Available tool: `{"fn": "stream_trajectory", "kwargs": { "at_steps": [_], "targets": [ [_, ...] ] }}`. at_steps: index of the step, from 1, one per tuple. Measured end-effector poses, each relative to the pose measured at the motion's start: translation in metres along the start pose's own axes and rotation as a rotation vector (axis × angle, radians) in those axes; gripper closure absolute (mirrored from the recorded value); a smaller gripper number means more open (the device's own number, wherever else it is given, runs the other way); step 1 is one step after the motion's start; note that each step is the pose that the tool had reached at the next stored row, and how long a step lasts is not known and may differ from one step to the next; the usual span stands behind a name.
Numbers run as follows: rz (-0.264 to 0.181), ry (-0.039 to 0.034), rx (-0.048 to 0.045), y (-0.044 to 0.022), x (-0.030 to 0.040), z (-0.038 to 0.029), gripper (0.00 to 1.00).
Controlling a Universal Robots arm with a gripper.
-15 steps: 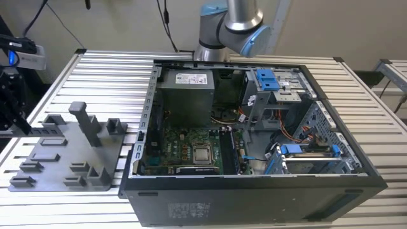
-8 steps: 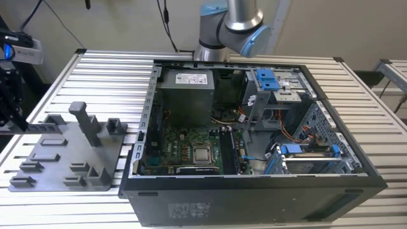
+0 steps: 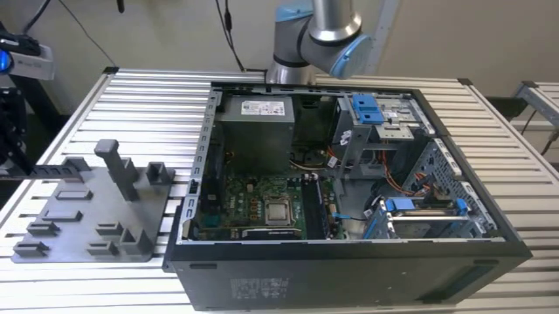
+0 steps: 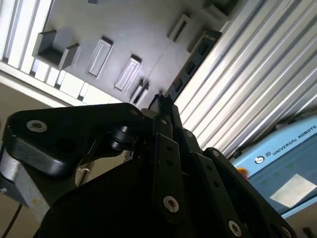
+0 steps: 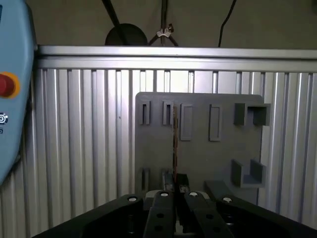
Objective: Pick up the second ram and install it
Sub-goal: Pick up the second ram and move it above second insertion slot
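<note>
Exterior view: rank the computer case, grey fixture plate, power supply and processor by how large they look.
Largest to smallest:
1. computer case
2. grey fixture plate
3. power supply
4. processor
The gaps are plain, so nearness to the camera does not blur the order.

Grey, blue-capped arm (image 3: 319,29); gripper (image 5: 175,181) with black jaws pinched on the second ram (image 5: 174,139).

Exterior view overlooks case (image 3: 349,281) and fixture (image 3: 88,219); both wrist views face fixture (image 5: 208,153) (image 4: 148,25)

Black linkage tool (image 4: 163,103), tips clamped on one end of the second ram (image 4: 195,58), a dark notched strip. Behind it: grey fixture plate (image 4: 148,34) with slots and blocks, lying on ribbed metal tabletop (image 4: 257,74). Pale-blue casing (image 4: 282,168) at the edge.
</note>
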State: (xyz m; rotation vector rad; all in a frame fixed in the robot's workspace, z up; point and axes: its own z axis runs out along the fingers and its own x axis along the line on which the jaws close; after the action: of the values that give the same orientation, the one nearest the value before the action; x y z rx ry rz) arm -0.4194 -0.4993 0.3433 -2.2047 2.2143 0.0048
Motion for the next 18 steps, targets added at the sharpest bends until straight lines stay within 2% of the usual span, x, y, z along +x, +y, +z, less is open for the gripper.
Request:
{"fn": "stream_trajectory", "kwargs": {
  "at_steps": [18],
  "targets": [
    [0.0,0.0,0.0,-0.0001,-0.0003,-0.0203,0.86]
  ]
}}
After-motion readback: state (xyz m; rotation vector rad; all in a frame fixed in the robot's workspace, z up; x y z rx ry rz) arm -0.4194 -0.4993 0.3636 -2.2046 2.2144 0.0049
